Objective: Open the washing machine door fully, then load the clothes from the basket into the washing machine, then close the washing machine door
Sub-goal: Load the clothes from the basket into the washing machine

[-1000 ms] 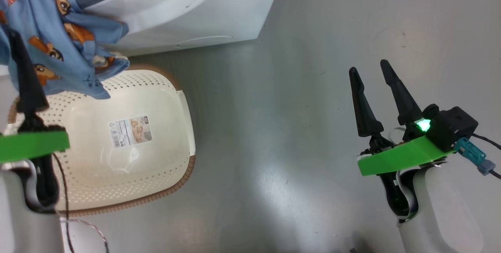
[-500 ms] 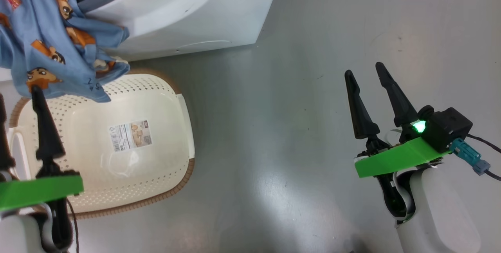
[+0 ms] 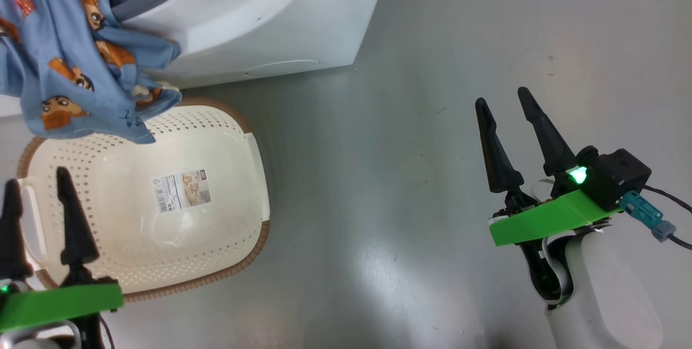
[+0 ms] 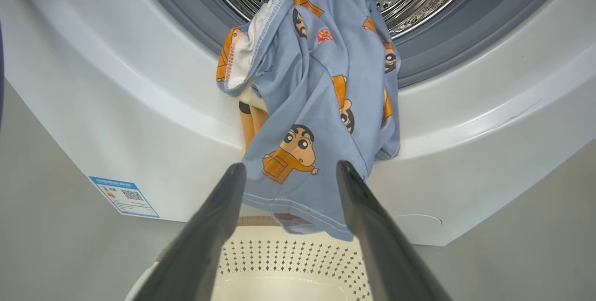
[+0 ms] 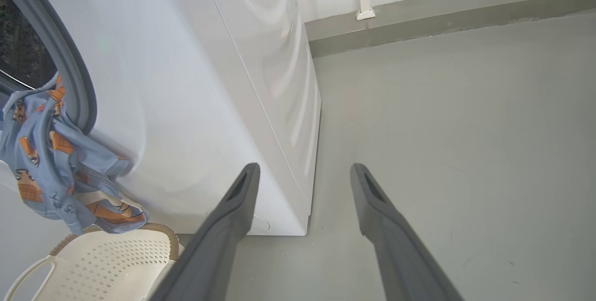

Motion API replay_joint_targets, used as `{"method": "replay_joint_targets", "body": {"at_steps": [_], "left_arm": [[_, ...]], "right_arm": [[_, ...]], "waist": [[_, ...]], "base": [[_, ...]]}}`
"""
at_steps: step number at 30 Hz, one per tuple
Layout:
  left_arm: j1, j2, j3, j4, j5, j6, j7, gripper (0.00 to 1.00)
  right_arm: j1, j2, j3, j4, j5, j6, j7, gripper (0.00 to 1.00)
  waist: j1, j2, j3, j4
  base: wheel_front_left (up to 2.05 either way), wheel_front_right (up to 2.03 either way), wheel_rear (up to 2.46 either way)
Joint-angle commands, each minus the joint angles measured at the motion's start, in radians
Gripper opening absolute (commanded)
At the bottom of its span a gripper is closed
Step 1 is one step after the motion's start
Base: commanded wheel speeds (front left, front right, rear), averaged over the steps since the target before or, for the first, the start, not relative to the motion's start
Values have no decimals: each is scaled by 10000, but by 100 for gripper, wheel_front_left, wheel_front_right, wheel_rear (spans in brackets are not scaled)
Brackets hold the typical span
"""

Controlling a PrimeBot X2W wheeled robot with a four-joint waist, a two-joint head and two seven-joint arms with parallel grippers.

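Backed left gripper [image 3: 37,181] away from the washing machine [image 3: 259,14], fingers spread and empty same as right gripper [image 3: 503,98], leaving the clothes [image 3: 70,68] dangling half out of its opening, so still gotta shove them in.

Nothing reads clearly. The sticker [image 3: 181,191] on the basket [image 3: 227,262] floor shows a barcode and tiny print. The blue label [image 4: 123,196] low on the washer [image 4: 70,105] front carries a QR code, its lettering too small to read.
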Motion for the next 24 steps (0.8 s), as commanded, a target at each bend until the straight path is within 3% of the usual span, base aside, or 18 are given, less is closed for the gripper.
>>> {"method": "replay_joint_targets", "body": {"at_steps": [1,24], "left_arm": [[392,170,245,-246,84,-29,-38,100],[-81,157,-185,308,-90,-29,-38,100]], "right_arm": [[259,59,241,-189,-113,16,-48,100],[345,59,310,-215,-73,16,-48,100]], "waist": [[0,0,-18,-4],[0,0,-90,-86]], "base": [[0,0,0],[0,0,0]]}}
